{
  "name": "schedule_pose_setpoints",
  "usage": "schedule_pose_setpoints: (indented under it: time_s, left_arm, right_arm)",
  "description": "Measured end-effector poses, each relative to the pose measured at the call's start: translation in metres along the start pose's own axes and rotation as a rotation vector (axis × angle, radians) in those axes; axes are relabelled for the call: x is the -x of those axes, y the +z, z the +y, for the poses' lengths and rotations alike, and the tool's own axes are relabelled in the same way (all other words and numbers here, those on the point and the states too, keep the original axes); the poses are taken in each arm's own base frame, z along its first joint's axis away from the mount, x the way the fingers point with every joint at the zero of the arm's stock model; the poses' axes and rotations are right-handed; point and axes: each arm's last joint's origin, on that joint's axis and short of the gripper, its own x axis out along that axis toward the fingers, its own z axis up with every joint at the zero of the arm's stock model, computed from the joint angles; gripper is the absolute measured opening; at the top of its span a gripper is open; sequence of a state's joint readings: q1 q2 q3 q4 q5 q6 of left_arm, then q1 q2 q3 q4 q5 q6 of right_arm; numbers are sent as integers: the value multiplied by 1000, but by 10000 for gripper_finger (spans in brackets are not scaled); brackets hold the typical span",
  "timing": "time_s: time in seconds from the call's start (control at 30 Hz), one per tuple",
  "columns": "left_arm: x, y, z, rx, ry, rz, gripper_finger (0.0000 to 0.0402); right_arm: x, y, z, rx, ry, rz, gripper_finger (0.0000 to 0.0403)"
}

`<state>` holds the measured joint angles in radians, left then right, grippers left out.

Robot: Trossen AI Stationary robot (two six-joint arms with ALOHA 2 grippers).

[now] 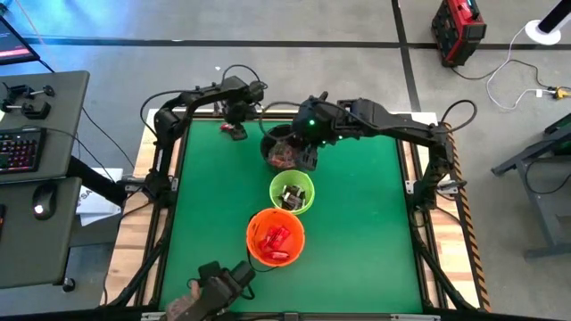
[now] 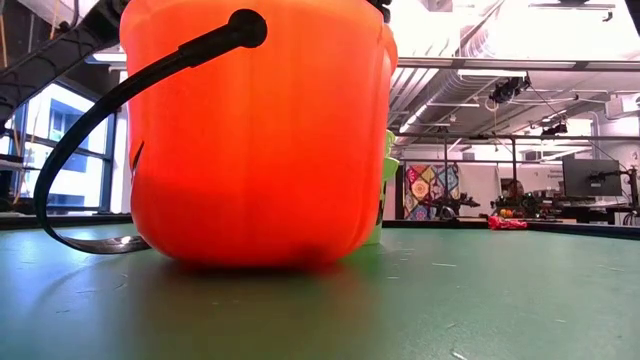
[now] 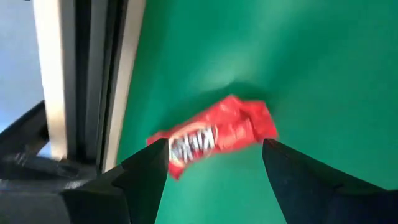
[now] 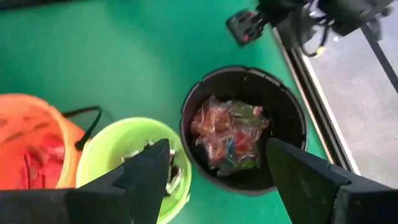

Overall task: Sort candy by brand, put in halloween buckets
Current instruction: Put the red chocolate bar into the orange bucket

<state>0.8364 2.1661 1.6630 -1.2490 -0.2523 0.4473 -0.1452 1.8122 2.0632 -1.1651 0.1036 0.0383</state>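
A red wrapped candy lies flat on the green mat near the table's far left corner. My left gripper points down over it, open, one finger on either side of the wrapper and apart from it. My right gripper hangs open above the black bucket, which holds silvery-clear wrapped candy. The lime green bucket holds dark candy pieces. The orange bucket holds red ones. The three buckets stand in a row down the table's middle.
The table's far-left frame rail runs close beside the red candy. In the low view the orange bucket fills about a third of the picture, its black handle hanging to the mat. A dark camera mount sits at the near edge.
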Motion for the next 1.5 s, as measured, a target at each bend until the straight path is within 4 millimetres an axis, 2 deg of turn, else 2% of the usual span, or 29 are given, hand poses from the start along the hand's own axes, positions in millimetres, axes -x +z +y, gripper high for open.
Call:
schedule_pose_setpoints:
  time_s: [0.2,0.4,0.5,0.63,0.7,0.77,0.87,1.0,1.13,1.23,1.37,1.5]
  left_arm:
    - [-20,7,3,11,22,60,250]
    - [-27,9,5,16,2,59,238]
    - [-25,9,3,39,-24,63,194]
    - [-20,8,-4,74,-124,75,92]
    - [-13,4,-7,77,-163,77,39]
    - [-1,-2,-7,95,-176,51,18]
    - [25,-16,-3,141,-150,-15,35]
    - [75,-45,-6,197,-159,-214,44]
    - [119,-81,-27,199,-285,-516,27]
    - [141,-110,-54,126,-407,-718,22]
    - [149,-147,-101,-46,-597,-903,36]
    - [142,-176,-146,-165,-795,-982,47]
  right_arm:
    - [0,4,-5,-73,-2,-42,261]
    - [0,5,-5,-129,0,-54,261]
    - [0,5,-4,-134,1,-55,261]
    - [0,5,-4,-133,1,-55,261]
    - [0,5,-4,-126,0,-54,261]
    - [0,4,-4,-111,-1,-41,261]
    - [-1,-2,-4,-86,-7,19,261]
    - [1,-15,-5,-83,-18,157,261]
    - [4,-28,-4,-147,-39,297,261]
    - [7,-35,1,-202,-57,369,261]
    - [10,-39,16,-186,-3,406,261]
    - [14,-41,31,-173,81,419,261]
